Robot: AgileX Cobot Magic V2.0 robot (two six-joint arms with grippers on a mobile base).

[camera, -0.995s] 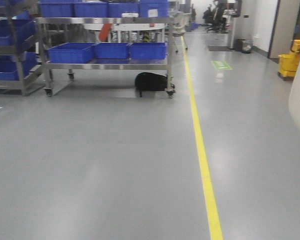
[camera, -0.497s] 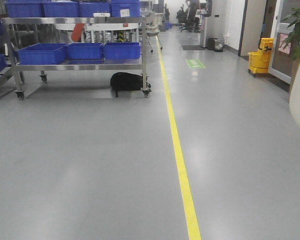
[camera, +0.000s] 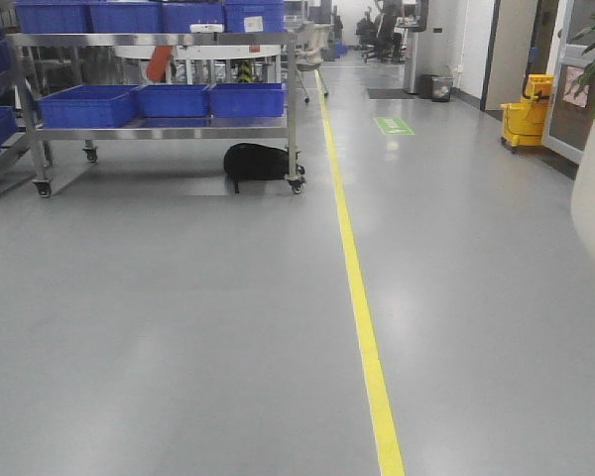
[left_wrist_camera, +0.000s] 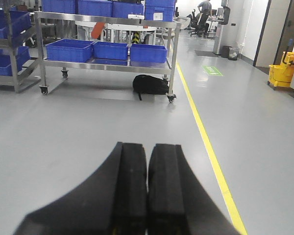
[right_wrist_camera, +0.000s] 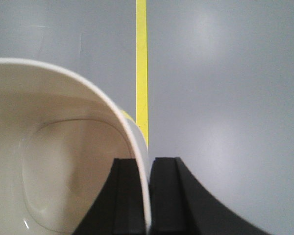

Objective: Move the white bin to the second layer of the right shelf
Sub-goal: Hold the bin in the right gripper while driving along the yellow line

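The white bin (right_wrist_camera: 63, 161) is pinched by its wall in the right gripper (right_wrist_camera: 148, 169), jaws nearly shut, above the grey floor (right_wrist_camera: 225, 73). The left gripper (left_wrist_camera: 147, 156) is closed on nothing. On so thin a one-sided hold, the glossy bin could be tilted or shaken loose

Empty white bin (right_wrist_camera: 59, 147) hangs, rim clamped.

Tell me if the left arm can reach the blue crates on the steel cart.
Probably not. The left gripper, jaws shut, is a long stretch of grey floor away from the blue crates on the steel cart; nothing blocks it, but the base must drive closer.
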